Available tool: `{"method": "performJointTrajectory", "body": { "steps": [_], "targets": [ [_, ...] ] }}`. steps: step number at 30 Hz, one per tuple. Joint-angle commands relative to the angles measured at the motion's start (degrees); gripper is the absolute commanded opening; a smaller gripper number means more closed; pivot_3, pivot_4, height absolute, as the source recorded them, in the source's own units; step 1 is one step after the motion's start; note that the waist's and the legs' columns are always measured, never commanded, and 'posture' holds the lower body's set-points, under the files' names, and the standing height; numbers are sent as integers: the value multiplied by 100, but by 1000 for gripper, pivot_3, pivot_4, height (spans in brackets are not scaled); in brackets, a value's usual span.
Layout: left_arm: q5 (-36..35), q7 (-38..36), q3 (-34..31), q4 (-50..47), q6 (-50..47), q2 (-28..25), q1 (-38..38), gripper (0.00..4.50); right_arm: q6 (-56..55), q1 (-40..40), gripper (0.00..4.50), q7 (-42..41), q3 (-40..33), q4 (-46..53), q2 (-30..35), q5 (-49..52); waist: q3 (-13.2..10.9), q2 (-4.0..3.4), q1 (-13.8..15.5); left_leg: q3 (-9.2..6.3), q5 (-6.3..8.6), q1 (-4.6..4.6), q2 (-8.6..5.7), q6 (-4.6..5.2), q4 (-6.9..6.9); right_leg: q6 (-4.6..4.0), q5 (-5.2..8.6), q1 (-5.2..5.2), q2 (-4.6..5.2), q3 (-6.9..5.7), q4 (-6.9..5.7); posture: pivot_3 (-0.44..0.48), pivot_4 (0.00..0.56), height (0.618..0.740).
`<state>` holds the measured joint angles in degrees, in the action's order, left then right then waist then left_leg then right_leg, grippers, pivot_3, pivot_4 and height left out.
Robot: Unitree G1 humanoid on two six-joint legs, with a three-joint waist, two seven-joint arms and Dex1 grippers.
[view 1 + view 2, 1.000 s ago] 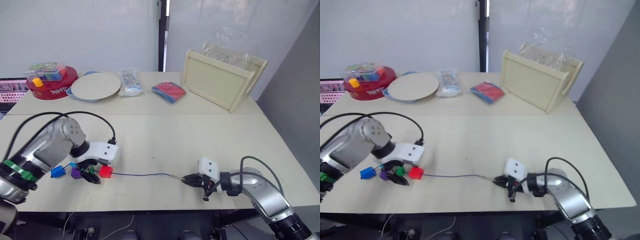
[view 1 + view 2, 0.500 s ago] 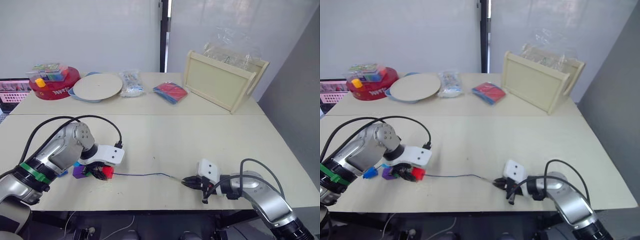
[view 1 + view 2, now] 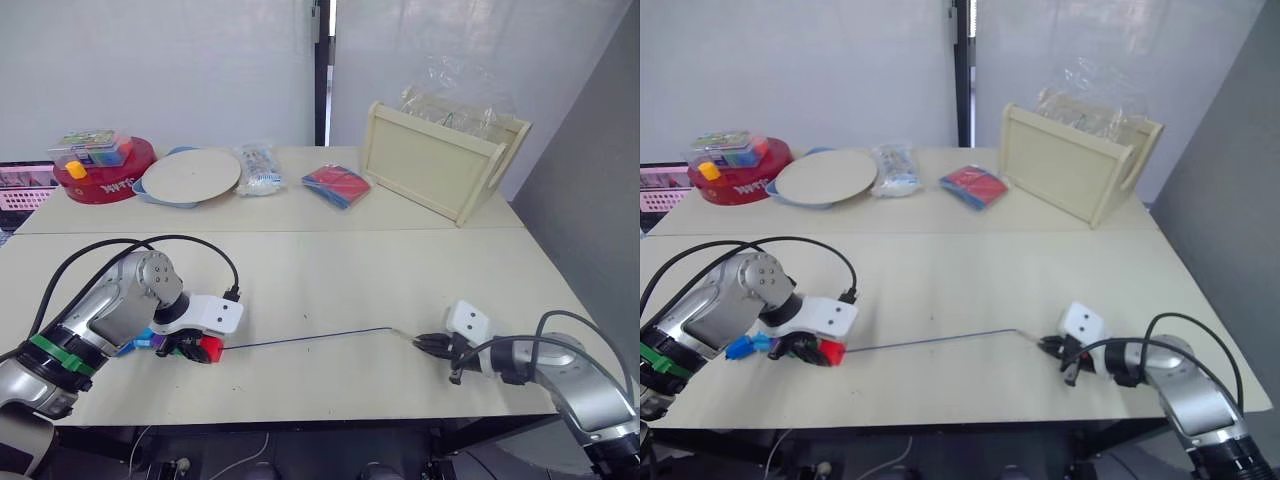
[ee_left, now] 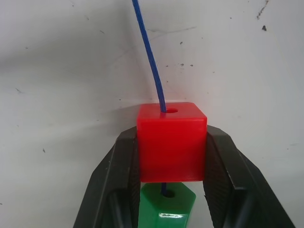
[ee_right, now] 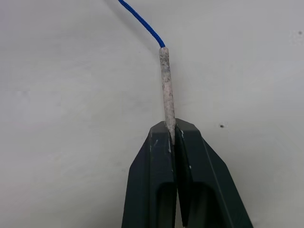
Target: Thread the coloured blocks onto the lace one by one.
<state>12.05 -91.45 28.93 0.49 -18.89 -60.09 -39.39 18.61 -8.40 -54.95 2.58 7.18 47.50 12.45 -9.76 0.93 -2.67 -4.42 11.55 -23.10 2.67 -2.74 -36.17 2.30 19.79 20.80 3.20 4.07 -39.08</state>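
Note:
My left gripper is shut on the red block at the table's front left. The dark blue lace passes through the red block's hole, and the green block sits on the lace right behind it. A purple block and a blue block lie just left of the gripper, partly hidden by the arm. The lace runs taut to the right across the table. Its pale stiff tip is pinched by my right gripper, which is shut on it at the front right.
Along the far edge of the table stand a red tin with a box of pieces on it, a round plate, a clear bag, a flat red-and-blue packet and a wooden tray on its side.
My right gripper has moved right with the lace tip, pulling the lace straight and taut. The left gripper has closed on the red block, which now sits close against the other blocks.

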Motion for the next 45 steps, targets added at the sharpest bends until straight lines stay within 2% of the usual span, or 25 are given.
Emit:
{"method": "performJointTrajectory", "body": {
  "steps": [1,6,14,18,26,31,32,33,36,40,41,44,45],
  "targets": [
    [139,-105,160,93,-53,-158,303,1196,-137,103,0,79,-199,-475,256,-288,1,-1,0,0,0,2,0,0,0,0,0,-4,1,0,1,0,150,740],
    [311,-66,59,277,101,-172,369,1196,-302,73,0,138,-381,-871,500,-357,1,-2,2,0,4,31,0,8,2,0,0,-38,0,0,11,0,150,740],
    [561,175,8,981,516,-180,225,1196,-253,192,0,187,-307,-675,451,-385,12,-20,-6,1,6,50,1,10,8,0,1,-55,-1,1,12,0,150,740],
    [477,156,-89,1017,563,-171,231,1196,-165,250,0,145,-265,-484,402,-318,13,-23,-9,2,6,67,1,10,13,-1,2,-64,-2,3,9,0,150,740],
    [293,359,-364,778,684,14,458,1196,475,246,0,140,263,29,22,-316,22,-20,-31,4,6,78,7,9,18,-3,3,-71,-7,6,7,0,150,740],
    [164,457,-590,628,666,78,672,1196,650,213,0,307,721,-321,-326,-681,67,12,-54,4,7,104,14,11,28,-6,5,-87,-13,7,6,0,150,740],
    [137,552,-675,605,675,111,706,1996,574,192,507,363,744,-439,-389,-767,71,17,-56,4,8,113,15,14,30,-7,6,-95,-14,6,7,0,150,740],
    [121,574,-731,586,696,108,738,2245,516,173,671,394,755,-539,-443,-826,73,20,-56,4,10,122,16,16,30,-9,7,-108,-14,5,9,0,150,740],
    [67,573,-862,552,828,82,809,3213,407,161,1621,379,718,-654,-506,-898,86,50,-57,4,16,177,17,23,39,-12,13,-162,-14,2,23,0,150,740],
    [-183,699,-1356,457,927,-72,805,4421,421,110,2875,225,484,-432,-402,-743,95,83,-65,4,22,183,20,29,43,-21,21,-166,-15,-1,25,0,150,740],
    [-372,685,-1586,346,824,-146,832,4500,440,111,3398,198,331,-251,-350,-632,93,86,-66,3,23,173,21,30,43,-21,25,-159,-15,-2,25,0,150,740],
    [-987,659,-2242,46,483,-285,946,4500,570,213,4323,125,-105,272,-286,-220,84,94,-40,-2,24,124,22,32,41,-21,28,-121,-15,-9,25,0,150,740],
    [-1319,627,-2589,-37,271,-321,1020,4500,643,271,4451,120,-292,487,-309,-19,82,90,-21,-3,24,83,22,32,37,-21,27,-81,-14,-9,18,0,150,740]
  ]
}}
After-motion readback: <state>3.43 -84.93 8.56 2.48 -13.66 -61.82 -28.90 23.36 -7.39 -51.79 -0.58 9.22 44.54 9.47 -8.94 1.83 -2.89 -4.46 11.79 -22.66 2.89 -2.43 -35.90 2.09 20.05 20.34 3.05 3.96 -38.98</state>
